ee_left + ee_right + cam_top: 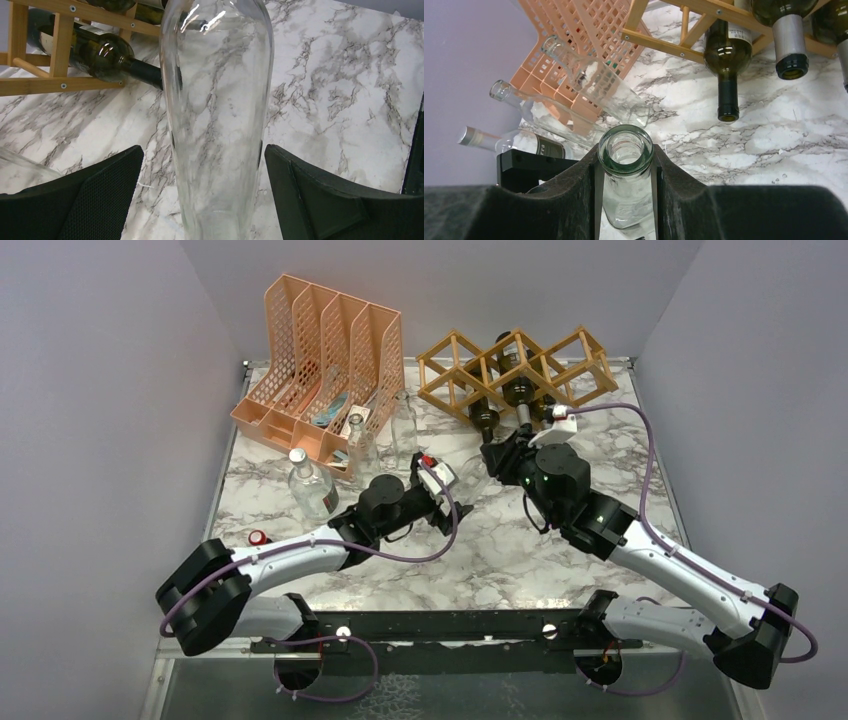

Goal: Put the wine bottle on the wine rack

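Right gripper (626, 162) clamped on the neck of the clear glass wine bottle (625, 205); left gripper (202, 150) spread wide, its black fingers (95, 195) flanking the bottle's body. Bottle lies near the light tan wooden lattice wine rack (664, 46), outside its cells, over the white marbled table (340, 90).

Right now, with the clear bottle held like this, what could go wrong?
The right fingers grip the clear bottle only at its neck, and the left fingers stand clear of it: it may slip. Dark bottles jut from the rack close by; it could knock them.
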You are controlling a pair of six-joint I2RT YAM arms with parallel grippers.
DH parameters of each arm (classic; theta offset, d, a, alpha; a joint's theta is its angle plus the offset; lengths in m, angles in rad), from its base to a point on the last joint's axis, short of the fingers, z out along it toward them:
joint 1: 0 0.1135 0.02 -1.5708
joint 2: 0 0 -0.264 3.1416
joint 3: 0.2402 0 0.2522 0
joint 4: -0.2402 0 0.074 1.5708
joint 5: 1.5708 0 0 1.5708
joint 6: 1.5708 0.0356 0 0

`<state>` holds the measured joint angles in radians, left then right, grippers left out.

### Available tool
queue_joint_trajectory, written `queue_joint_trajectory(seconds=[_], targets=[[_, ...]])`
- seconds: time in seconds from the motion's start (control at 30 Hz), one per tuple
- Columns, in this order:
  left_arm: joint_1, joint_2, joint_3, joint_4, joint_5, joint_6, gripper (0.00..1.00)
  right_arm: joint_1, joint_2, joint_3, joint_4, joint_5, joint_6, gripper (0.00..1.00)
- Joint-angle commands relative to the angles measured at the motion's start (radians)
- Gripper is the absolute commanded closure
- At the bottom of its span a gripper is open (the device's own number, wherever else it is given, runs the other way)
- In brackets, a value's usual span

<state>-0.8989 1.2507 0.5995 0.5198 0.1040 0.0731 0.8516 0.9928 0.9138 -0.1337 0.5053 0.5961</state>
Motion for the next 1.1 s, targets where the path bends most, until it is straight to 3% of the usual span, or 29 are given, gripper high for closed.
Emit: queue_joint_trajectory(seconds=[0.0, 0.13, 0.43, 0.73, 0.8, 0.93, 1.0, 1.03, 1.07], targets=[[-0.005, 0.027, -0.013, 0.121, -0.021, 0.036, 0.04, 0.003, -0.002, 0.056, 0.008, 0.058, 0.097, 0.99], [-0.005, 0.043, -0.02, 0.134, -0.022, 0.045, 0.11, 0.003, -0.006, 0.063, -0.009, 0.064, 0.109, 0.99], [-0.009, 0.062, -0.043, 0.143, 0.025, 0.013, 0.11, 0.003, -0.021, 0.061, -0.017, 0.057, 0.145, 0.99], [-0.012, 0.066, -0.052, 0.144, 0.044, 0.072, 0.22, 0.003, -0.022, 0.071, -0.038, 0.031, 0.157, 0.99], [-0.013, 0.073, -0.042, 0.144, 0.052, 0.094, 0.31, 0.003, -0.021, 0.076, -0.049, 0.017, 0.156, 0.98], [-0.012, 0.093, -0.004, 0.149, 0.029, 0.128, 0.69, 0.003, -0.028, 0.084, -0.073, 0.002, 0.156, 0.89], [-0.012, 0.105, 0.014, 0.153, 0.031, 0.155, 0.93, 0.003, -0.036, 0.086, -0.082, -0.005, 0.145, 0.77], [-0.012, 0.109, 0.024, 0.155, 0.029, 0.172, 1.0, 0.002, -0.043, 0.086, -0.089, -0.006, 0.136, 0.65], [-0.012, 0.112, 0.031, 0.158, 0.028, 0.189, 1.0, 0.003, -0.051, 0.087, -0.1, -0.005, 0.123, 0.55]])
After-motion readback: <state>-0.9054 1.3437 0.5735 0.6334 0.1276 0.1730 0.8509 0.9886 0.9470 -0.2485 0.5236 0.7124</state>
